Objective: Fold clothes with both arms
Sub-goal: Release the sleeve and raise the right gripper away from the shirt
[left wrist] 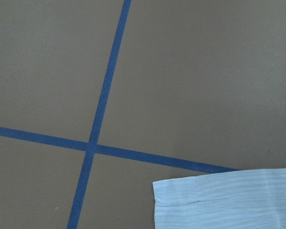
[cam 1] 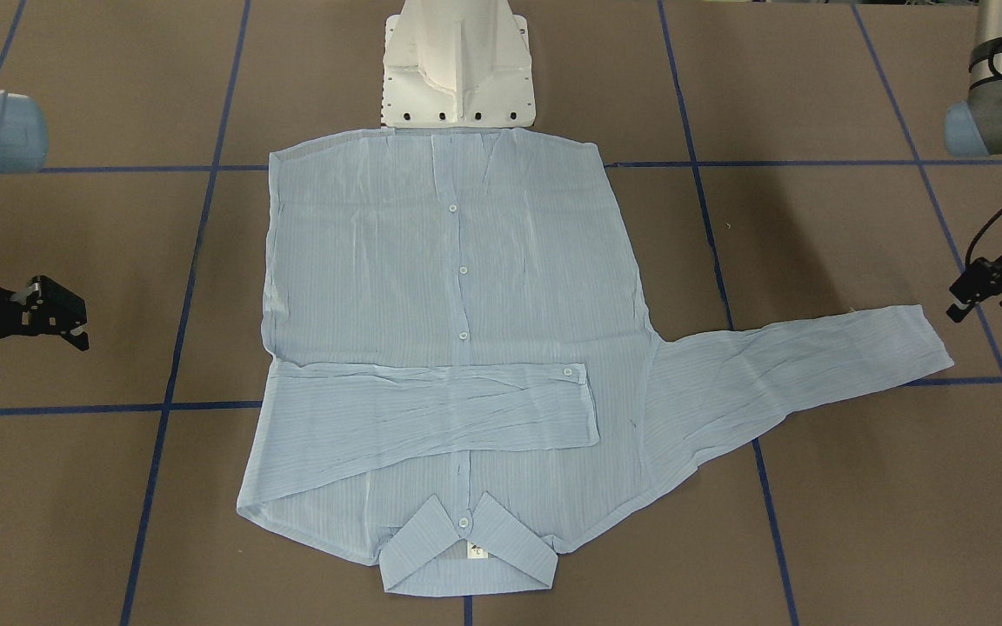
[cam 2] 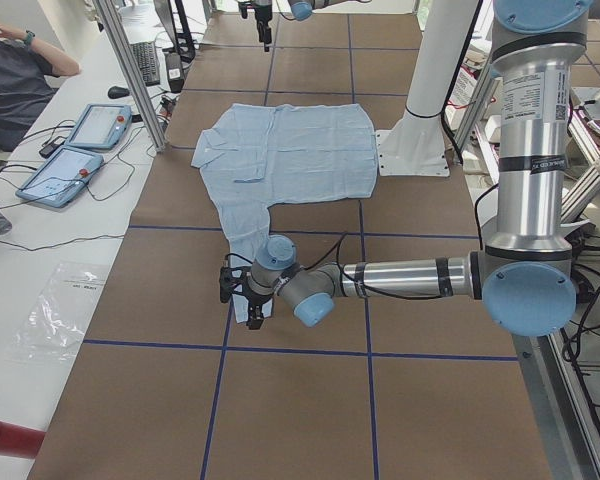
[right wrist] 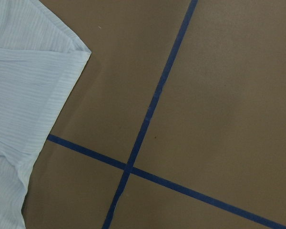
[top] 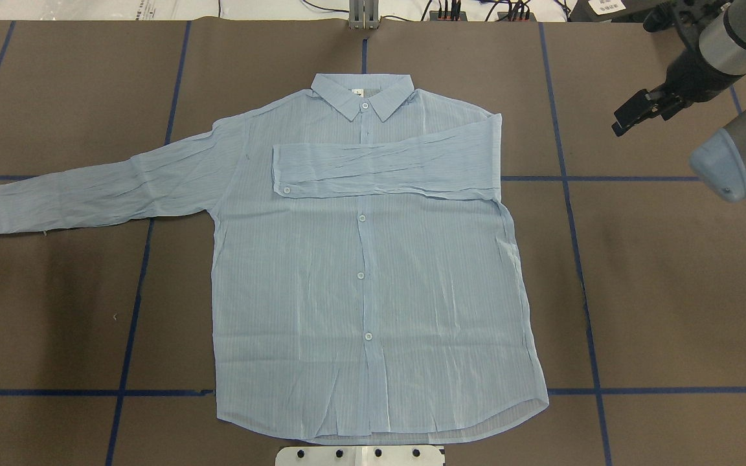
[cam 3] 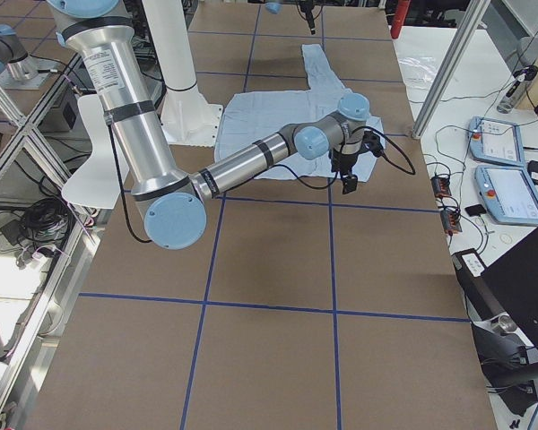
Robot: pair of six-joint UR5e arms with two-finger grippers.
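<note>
The light-blue striped shirt (top: 366, 259) lies flat on the brown table, buttons up, collar (top: 363, 94) at the far side. One sleeve (top: 386, 169) is folded across the chest. The other sleeve (top: 101, 191) stretches out flat towards my left side. My left gripper (cam 1: 984, 311) hovers open and empty just beyond that sleeve's cuff (cam 1: 923, 339); the cuff also shows in the left wrist view (left wrist: 229, 200). My right gripper (cam 1: 31, 352) hovers open and empty off the shirt's other side, near the folded shoulder (right wrist: 28, 86). It also shows in the overhead view (top: 638, 116).
The white robot base (cam 1: 457, 69) stands at the shirt's hem. Blue tape lines (top: 567, 178) cross the brown table. An operator (cam 2: 15, 70) and teach pendants (cam 2: 65, 170) are on a side bench beyond the collar end.
</note>
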